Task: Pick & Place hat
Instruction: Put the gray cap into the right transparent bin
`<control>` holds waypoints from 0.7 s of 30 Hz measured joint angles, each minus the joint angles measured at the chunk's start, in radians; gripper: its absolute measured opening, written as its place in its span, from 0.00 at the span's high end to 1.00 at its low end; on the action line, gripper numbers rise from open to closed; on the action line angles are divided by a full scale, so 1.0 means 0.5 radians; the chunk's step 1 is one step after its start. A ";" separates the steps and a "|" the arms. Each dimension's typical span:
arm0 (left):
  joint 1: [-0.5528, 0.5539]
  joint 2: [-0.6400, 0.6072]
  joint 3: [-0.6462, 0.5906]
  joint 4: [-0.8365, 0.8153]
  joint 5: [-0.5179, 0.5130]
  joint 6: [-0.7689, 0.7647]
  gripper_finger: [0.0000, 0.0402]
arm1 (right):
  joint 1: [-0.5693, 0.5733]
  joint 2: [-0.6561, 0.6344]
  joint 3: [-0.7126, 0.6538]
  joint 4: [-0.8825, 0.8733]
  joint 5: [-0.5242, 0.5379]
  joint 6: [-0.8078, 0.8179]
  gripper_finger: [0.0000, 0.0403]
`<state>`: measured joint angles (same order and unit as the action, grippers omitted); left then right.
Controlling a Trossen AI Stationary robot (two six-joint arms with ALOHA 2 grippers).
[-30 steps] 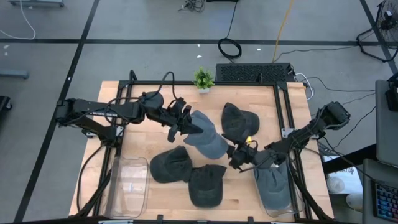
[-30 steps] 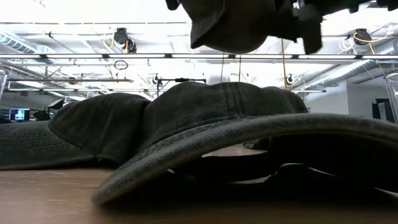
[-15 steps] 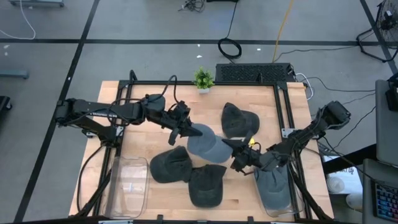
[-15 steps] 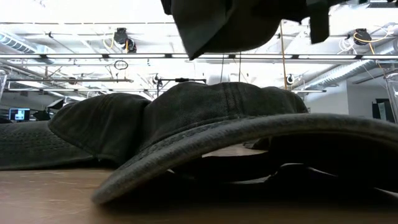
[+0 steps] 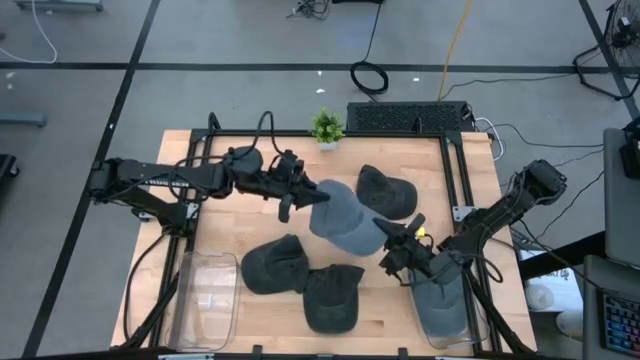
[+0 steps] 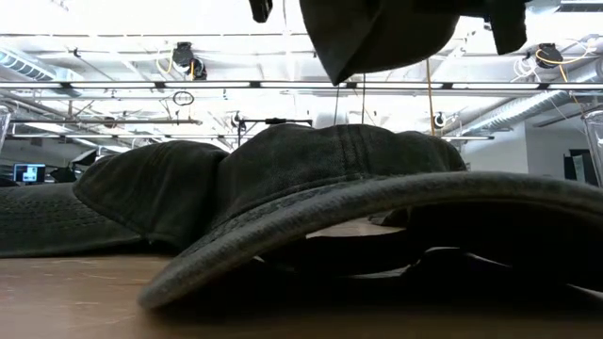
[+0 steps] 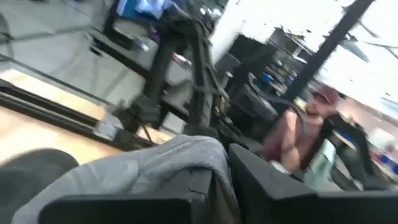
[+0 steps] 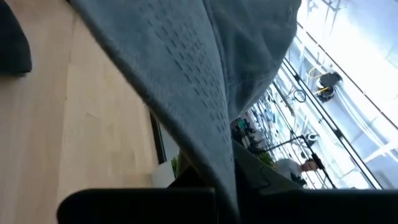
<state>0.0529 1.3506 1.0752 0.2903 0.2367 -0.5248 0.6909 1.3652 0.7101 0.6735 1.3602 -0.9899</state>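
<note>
Dark caps (image 5: pixel 300 280) lie at the table's near edge as the right gripper (image 5: pixel 388 243), fingers clamped on cloth, takes a grey hat (image 5: pixel 345 215) held aloft mid-table. Farther left, the left gripper (image 5: pixel 300 195) pinches its opposite edge. The hat looks light, soft and floppy; its stiffer brim likely offers the surest hold.

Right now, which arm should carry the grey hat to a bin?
Right. The right gripper is shut on the grey hat, near the right bin already holding a hat. The left gripper appears to be letting go.

A grey hat (image 5: pixel 345 217) hangs over dark charcoal hats (image 5: pixel 305 280) and pale wood table (image 5: pixel 220 225).
</note>
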 joint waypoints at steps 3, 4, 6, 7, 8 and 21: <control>0.011 0.000 0.000 0.002 -0.026 0.052 0.77 | -0.020 -0.001 0.000 -0.042 -0.062 0.062 1.00; 0.012 0.000 0.000 -0.001 -0.050 0.076 0.73 | -0.022 0.000 0.000 -0.061 -0.084 0.082 1.00; 0.016 0.000 0.000 -0.002 -0.113 0.105 0.65 | -0.035 -0.001 0.000 -0.117 -0.163 0.135 1.00; 0.017 0.000 -0.001 0.004 -0.137 0.105 0.60 | -0.043 -0.002 0.000 -0.158 -0.213 0.176 1.00; 0.017 0.000 -0.001 0.025 -0.146 0.096 0.55 | -0.053 -0.003 0.000 -0.189 -0.270 0.228 1.00; 0.024 -0.005 -0.003 0.034 0.061 0.013 0.20 | -0.125 0.000 0.001 -0.369 -0.547 0.492 1.00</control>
<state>0.0651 1.3482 1.0737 0.3073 0.2672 -0.5185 0.6285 1.3651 0.7105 0.4889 1.0865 -0.7441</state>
